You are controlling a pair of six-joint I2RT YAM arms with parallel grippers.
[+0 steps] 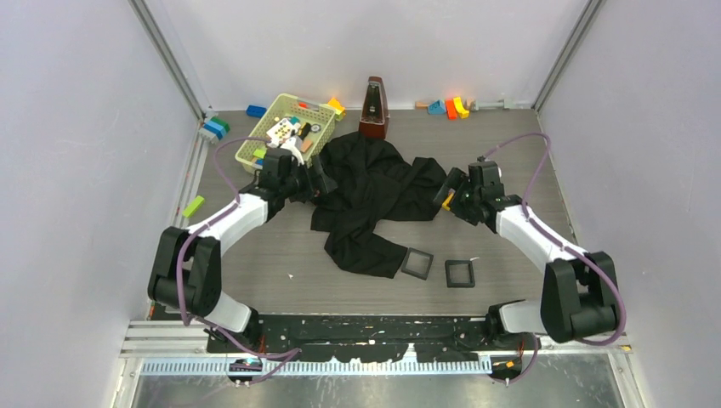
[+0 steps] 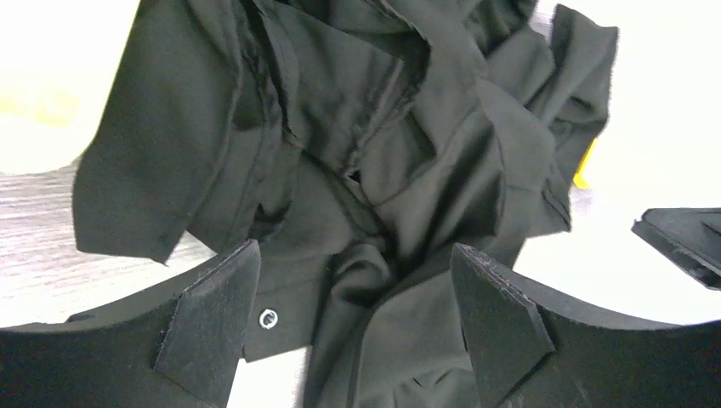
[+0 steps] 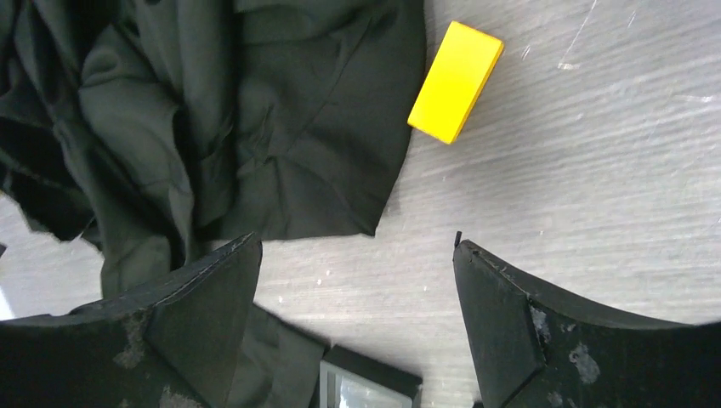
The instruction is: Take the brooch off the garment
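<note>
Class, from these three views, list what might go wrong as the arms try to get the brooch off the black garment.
1. The garment lies crumpled in folds and no brooch clearly shows, so the open left gripper may pinch only cloth.
2. The yellow block sits beside the hem near the open right gripper; a sweep could knock it.

The garment (image 1: 374,200) is black matt cloth, soft and creased. A small snap (image 2: 269,319) on it looks like shiny metal. The tabletop (image 3: 595,170) is grey with wood grain, lightly scratched. The yellow block (image 3: 455,81) looks like smooth plastic.
</note>
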